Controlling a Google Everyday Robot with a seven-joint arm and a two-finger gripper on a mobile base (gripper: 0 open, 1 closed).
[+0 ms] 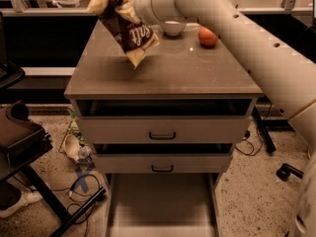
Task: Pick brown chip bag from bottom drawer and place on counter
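Brown chip bag (pixel 129 31) mostly hides the gripper (pixel 122 4) above the counter (pixel 187 73); bottom drawer (pixel 160 206) cropped.
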